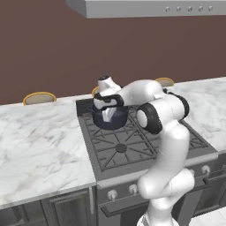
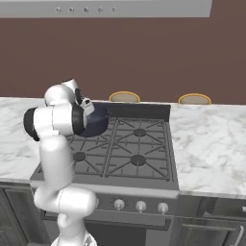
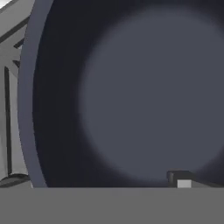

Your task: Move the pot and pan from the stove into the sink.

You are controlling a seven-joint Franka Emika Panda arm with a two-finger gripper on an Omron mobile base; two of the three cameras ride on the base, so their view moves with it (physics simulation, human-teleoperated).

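1. The pot [image 1: 110, 118] sits on the stove [image 1: 132, 148] at its back left burner, just left of centre in the left base view.
2. The gripper [image 1: 107, 115] is down at the pot's wall, fingers spread wide and holding nothing; one fingertip [image 3: 181, 180] shows low inside the hollow.
3. The pot is round, so no long axis; its near wall lies at the left of the hand view.
4. Bare counter [image 1: 39, 141] lies to the left; the grates around are open.
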